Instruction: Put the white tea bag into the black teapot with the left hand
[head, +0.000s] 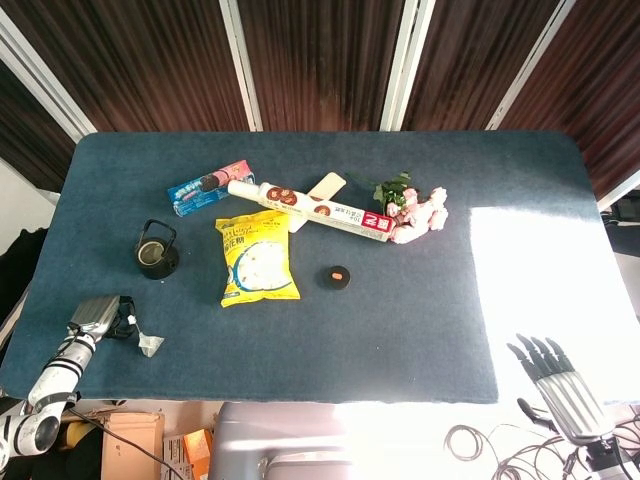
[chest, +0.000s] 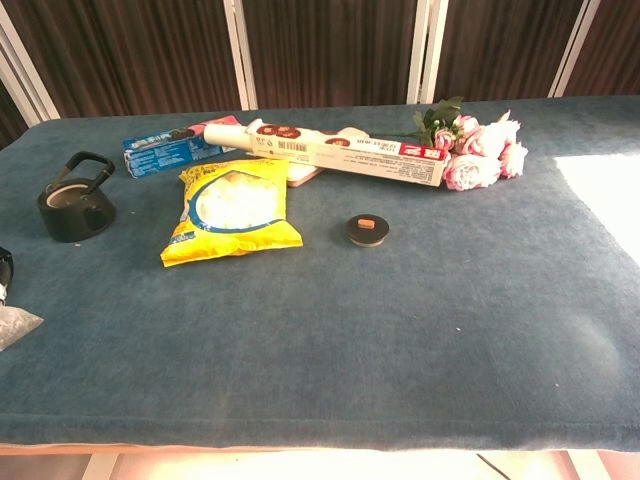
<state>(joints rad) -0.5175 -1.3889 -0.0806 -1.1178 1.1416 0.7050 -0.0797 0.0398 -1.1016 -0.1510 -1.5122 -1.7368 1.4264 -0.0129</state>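
The small black teapot (head: 155, 258) stands upright with its handle raised at the table's left; the chest view shows the teapot (chest: 72, 206) at far left. The white tea bag (head: 150, 345) lies flat on the cloth near the front left edge, and the tea bag (chest: 12, 324) is cut by the chest frame's left border. My left hand (head: 108, 318) lies low just left of the bag, its dark fingers (head: 125, 323) at the bag's string end. Whether they pinch it is too small to see. My right hand (head: 553, 375) hovers off the table's front right corner, fingers spread, holding nothing.
A yellow snack bag (head: 256, 262), a long white box (head: 310, 208), a blue biscuit pack (head: 205, 190), pink roses (head: 418, 215) and a small black lid (head: 336, 277) sit mid-table. Cardboard boxes (head: 135, 435) lie on the floor below the front left edge.
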